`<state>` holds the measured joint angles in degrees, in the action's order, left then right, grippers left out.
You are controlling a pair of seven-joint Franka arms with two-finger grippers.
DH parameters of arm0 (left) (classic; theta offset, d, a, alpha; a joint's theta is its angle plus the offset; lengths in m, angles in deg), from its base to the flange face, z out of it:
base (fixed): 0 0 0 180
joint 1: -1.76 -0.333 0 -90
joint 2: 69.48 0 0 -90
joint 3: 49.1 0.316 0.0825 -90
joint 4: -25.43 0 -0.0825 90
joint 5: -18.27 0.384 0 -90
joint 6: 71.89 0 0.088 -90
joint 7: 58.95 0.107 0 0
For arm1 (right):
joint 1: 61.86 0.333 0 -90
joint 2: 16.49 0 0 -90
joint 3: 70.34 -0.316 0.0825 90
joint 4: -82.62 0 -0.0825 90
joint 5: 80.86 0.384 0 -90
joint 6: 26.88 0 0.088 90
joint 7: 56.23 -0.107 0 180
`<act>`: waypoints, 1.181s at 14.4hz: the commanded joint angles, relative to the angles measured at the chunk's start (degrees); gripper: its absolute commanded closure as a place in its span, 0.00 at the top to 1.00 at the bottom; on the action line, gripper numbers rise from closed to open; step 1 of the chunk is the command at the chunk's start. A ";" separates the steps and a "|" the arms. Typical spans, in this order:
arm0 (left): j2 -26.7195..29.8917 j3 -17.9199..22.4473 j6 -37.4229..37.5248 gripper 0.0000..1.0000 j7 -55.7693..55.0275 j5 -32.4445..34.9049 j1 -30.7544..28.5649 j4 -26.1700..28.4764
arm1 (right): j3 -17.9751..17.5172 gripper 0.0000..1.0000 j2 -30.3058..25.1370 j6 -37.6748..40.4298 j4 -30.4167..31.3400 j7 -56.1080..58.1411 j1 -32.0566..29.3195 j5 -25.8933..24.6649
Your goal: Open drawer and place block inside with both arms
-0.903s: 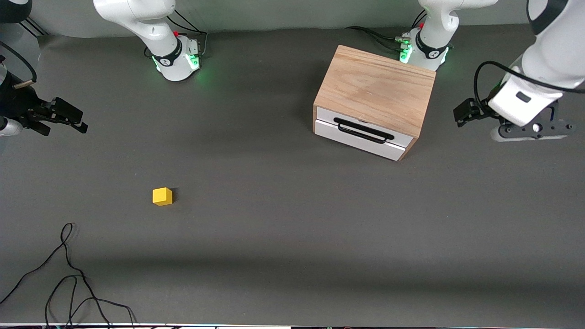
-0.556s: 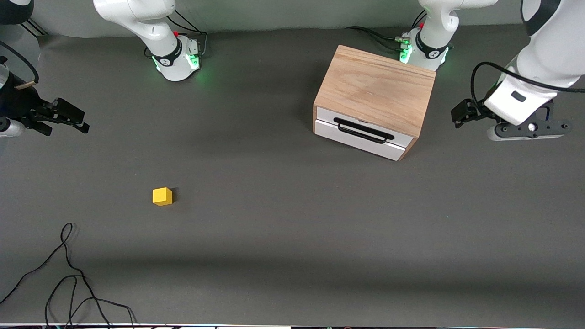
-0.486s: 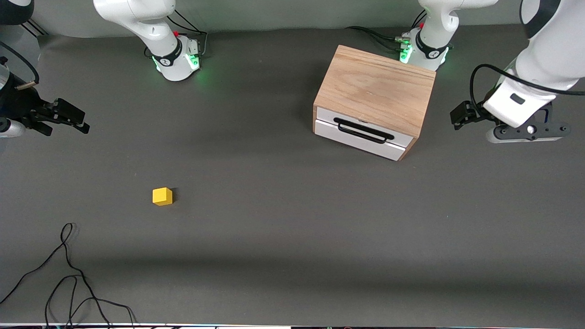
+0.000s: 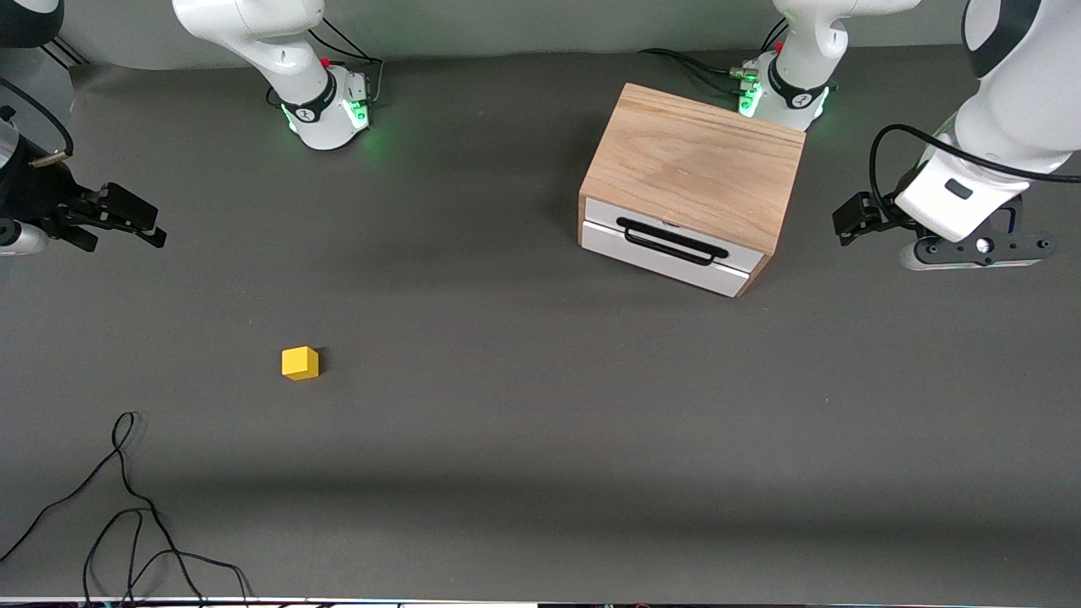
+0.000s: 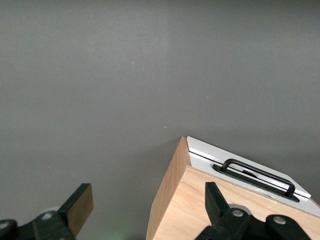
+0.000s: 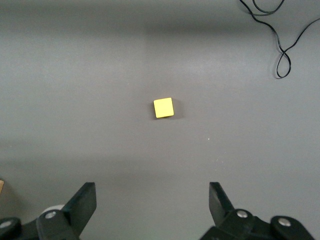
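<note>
- On the dark grey table (image 4: 524, 439), we are seeing one light-wood cabinet (image 4: 697, 165) standing near the left arm's base, its drawer (image 4: 667, 247) sitting shut, and a loose black cable (image 4: 127, 507) lying at the right arm's end.
- We are keeping the left gripper (image 5: 145, 207) spread wide and empty, hovering beside the cabinet.
- We are holding the right gripper (image 6: 150, 202) wide and empty too, with the one yellow block (image 4: 300, 363) lying well apart from it on bare table.
- We are counting two arms, one block, one drawer.

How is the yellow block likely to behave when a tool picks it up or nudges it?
The yellow block has flat faces and square edges, so it will probably slide, not roll. It looks rigid, so it likely won't squash. Being small, it is probably light.
</note>
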<state>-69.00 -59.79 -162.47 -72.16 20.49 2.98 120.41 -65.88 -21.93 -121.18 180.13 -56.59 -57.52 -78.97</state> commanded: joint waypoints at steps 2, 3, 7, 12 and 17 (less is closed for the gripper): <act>-0.48 0.05 0.83 1.00 0.90 -0.02 -0.08 -1.11 | -0.15 1.00 0.78 0.87 -0.83 -0.87 -0.04 -0.83; -0.48 0.05 0.92 1.00 0.90 -0.02 0.09 -1.11 | -0.15 1.00 0.95 0.87 -0.92 -0.78 -0.04 -0.83; -0.48 -0.04 0.40 1.00 0.90 -0.20 0.27 -1.11 | 0.12 1.00 1.39 0.69 -0.83 -0.87 -0.04 -0.83; -0.57 -0.12 -0.92 1.00 0.81 -0.90 0.80 -1.11 | 0.29 1.00 2.98 -0.10 -0.74 -0.87 -0.12 -0.84; -0.57 -0.04 -0.83 1.00 0.90 -0.90 0.36 -0.84 | 0.29 1.00 4.47 -1.33 -0.83 -0.78 -0.21 -0.92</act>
<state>-69.49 -59.97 -163.19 -72.13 20.04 3.24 120.13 -65.52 -18.41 -121.74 180.16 -56.59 -57.53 -78.98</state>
